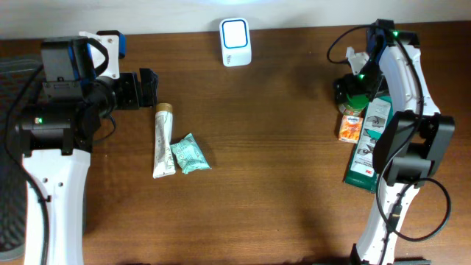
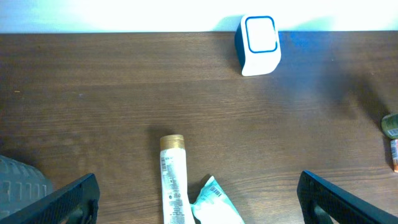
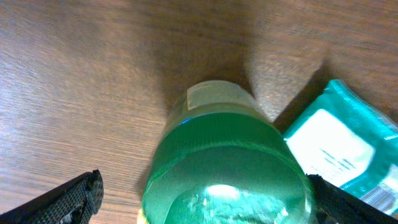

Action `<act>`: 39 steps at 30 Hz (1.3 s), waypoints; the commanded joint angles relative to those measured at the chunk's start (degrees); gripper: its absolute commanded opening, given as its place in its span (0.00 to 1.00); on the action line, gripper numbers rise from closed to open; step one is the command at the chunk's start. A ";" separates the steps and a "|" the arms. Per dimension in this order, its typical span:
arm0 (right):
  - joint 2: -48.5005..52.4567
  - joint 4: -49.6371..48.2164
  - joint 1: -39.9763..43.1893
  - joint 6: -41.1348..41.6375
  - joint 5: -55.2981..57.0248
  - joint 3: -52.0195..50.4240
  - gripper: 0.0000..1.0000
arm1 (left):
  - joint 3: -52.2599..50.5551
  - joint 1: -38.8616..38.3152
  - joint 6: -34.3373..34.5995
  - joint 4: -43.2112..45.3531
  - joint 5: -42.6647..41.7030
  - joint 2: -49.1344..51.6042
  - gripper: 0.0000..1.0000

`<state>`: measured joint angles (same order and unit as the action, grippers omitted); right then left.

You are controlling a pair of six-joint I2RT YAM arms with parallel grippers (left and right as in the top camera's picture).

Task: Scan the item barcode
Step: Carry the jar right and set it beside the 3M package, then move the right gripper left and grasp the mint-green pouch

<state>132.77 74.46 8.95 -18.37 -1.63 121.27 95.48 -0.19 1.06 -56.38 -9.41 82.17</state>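
Now, straddling the upright green-lidded plastic bottle [image 3: 224, 155], far right on the wooden table [image 1: 280, 147], with the right gripper [image 3: 202, 186], fingers [image 3: 68, 199] unclenched, likely to carry it to the white blue-windowed scanner box [image 1: 235, 42]. Idling the left gripper [image 2: 198, 183], splayed, empty.

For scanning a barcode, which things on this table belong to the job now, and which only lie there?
Job, as it seems: white scanner; green-capped bottle at the open right gripper.
Lying about for now: gold-capped tube; teal sachet; orange carton; green wipes pack.

green jar [image 3: 224, 162] blurred, cut off below
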 commanded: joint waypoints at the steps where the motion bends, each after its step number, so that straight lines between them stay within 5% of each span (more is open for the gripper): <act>1: -4.96 2.32 -0.63 -0.13 -1.38 8.76 0.98 | 0.79 0.37 -0.70 0.07 0.24 -0.55 0.99; 7: -6.21 9.97 -3.72 6.69 -17.88 24.15 0.98 | 0.79 0.37 -0.70 0.07 0.24 -0.55 0.99; 13: -5.55 10.38 -12.11 13.11 -37.97 25.27 0.98 | 0.79 0.37 -0.70 0.07 0.24 -0.55 0.99; 15: -4.96 10.19 -16.15 12.83 -38.16 23.76 0.99 | 0.79 0.37 -0.70 0.07 0.24 -0.55 0.99; 17: -4.15 10.14 -20.06 12.87 -36.61 21.51 0.81 | 0.79 0.37 -0.70 0.07 0.24 -0.55 0.99; 20: -3.04 7.76 -27.15 13.03 -33.70 14.67 0.68 | 0.79 0.37 -0.70 0.07 0.24 -0.55 0.99; 30: -2.10 -19.02 -41.33 29.70 -33.62 -11.63 0.61 | 0.79 0.37 -0.70 0.07 0.24 -0.55 0.99; 39: -2.10 -28.28 -46.23 36.52 -29.53 -19.56 0.51 | 0.79 0.37 -0.70 0.07 0.24 -0.55 0.99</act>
<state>130.89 47.46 -35.40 14.79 -32.97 103.81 95.48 -0.19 1.06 -56.38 -9.39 82.17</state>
